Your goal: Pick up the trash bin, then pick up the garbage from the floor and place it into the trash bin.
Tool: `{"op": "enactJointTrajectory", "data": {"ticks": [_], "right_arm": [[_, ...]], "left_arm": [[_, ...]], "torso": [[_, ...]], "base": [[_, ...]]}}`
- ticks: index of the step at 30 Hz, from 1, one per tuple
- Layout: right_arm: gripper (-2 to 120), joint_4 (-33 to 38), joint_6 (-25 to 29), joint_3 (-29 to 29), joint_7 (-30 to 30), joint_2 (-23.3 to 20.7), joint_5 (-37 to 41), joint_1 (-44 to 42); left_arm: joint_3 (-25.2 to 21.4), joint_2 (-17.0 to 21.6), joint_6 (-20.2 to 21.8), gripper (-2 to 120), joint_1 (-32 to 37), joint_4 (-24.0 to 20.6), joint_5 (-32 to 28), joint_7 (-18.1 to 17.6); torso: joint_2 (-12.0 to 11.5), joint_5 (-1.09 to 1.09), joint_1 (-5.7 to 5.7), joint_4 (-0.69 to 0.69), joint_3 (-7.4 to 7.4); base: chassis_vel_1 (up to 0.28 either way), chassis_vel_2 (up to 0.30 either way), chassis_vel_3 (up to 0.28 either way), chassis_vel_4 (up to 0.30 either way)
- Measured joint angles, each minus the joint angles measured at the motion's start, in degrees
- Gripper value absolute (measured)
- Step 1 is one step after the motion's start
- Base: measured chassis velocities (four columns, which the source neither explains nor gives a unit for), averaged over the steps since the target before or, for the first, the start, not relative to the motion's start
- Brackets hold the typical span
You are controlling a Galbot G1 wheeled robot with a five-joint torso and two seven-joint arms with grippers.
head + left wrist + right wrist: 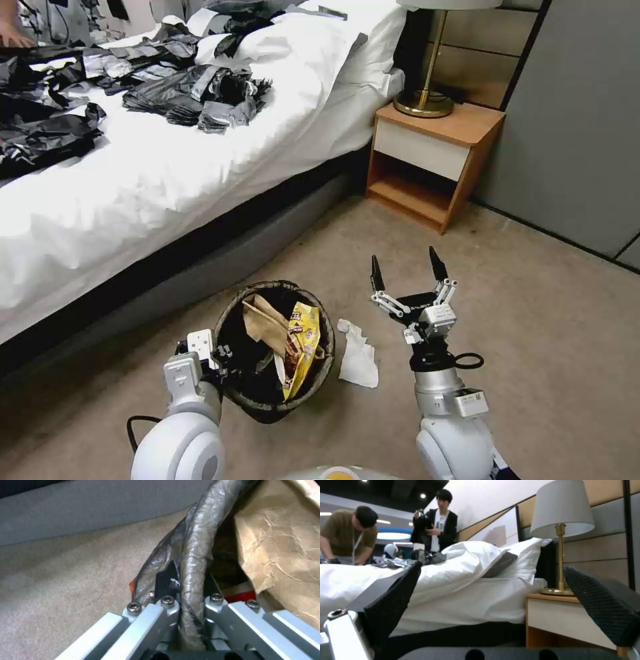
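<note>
Beige carpet (533,320) is seen across the floor, bordered by a bed (167,173) with white sheets strewn with dark plastic bags (200,93), and by a wooden nightstand (433,160) carrying a brass lamp (427,87). On the carpet, close in front of the robot, the trash bin (273,350) is held at its rim by the left gripper (223,360); in the left wrist view the left gripper (186,590) is clenched on the bag-covered rim (196,550), with the liner bunched between the fingers. Inside the bin a crumpled brown paper bag (263,323) and a yellow snack wrapper (300,347) are lodged, the wrapper leaning against the far-right wall; a red-and-white scrap (240,593) is glimpsed beneath the paper bag (283,555). A white tissue (357,353) is left lying on the carpet just beside the bin, on its right. The right gripper (408,273) is raised above the floor beyond the tissue, fingers spread wide and holding nothing; its textured pads (603,607) are seen well apart, pointed toward the bed and nightstand.
</note>
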Motion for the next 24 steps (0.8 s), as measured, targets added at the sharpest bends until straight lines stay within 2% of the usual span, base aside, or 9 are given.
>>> {"op": "enactJointTrajectory", "data": {"ticks": [8, 15, 17, 19, 20, 22, 24], "right_arm": [[100, -1.35, -7.3, -1.61, 2.37, -1.91, 2.42, 3.23], [100, -6.41, -19.27, -5.58, 4.39, -3.82, 12.21, 9.58], [100, -6.8, -20.01, -5.87, 4.56, -3.91, 12.94, 9.98], [100, -9.48, -25.38, -8.29, 6.43, -4.63, 18.13, 12.71], [100, -9.48, -25.38, -8.29, 6.43, -4.63, 18.13, 12.71], [100, -12.01, -30.13, -11.13, 8.22, -5.89, 22.38, 15.45], [100, -12.93, -31.69, -12.13, 8.66, -6.44, 23.5, 16.42]], "left_arm": [[-0.62, -0.05, 0.09, 0, -0.18, -0.47, -0.44, -0.17], [-0.93, -0.63, 0.09, 0, -0.07, -0.92, -0.5, -0.26], [-0.94, -0.65, 0.09, 0, -0.05, -0.93, -0.49, -0.27], [-1.06, -0.74, 0.09, 0, 0.0, -1.0, -0.49, -0.31], [-1.06, -0.74, 0.09, 0, 0.0, -1.0, -0.49, -0.31], [-1.09, -0.77, 0.09, 0, -0.1, -1.0, -0.5, -0.37], [-1.09, -0.8, 0.1, 0, -0.16, -1.0, -0.5, -0.37]], "torso": [[0.0, -0.01, 0.0, 0.0, 0.0], [0.0, -0.01, 0.0, 0.01, 0.0], [0.0, 0.0, 0.0, 0.0, 0.0], [0.0, 0.0, 0.0, 0.0, 0.0], [0.0, 0.0, 0.0, 0.0, 0.0], [-0.01, 0.0, 0.0, 0.0, -0.01], [0.0, 0.0, 0.0, 0.0, -0.01]], "base": [[0.0, 0.0, 0.0, 0.0], [0.0, 0.0, 0.0, 0.0], [0.0, 0.0, 0.0, 0.0], [0.0, 0.0, 0.0, 0.0], [0.0, 0.0, 0.0, 0.0], [0.0, 0.0, 0.0, 0.0], [0.0, 0.0, 0.0, 0.0]]}}
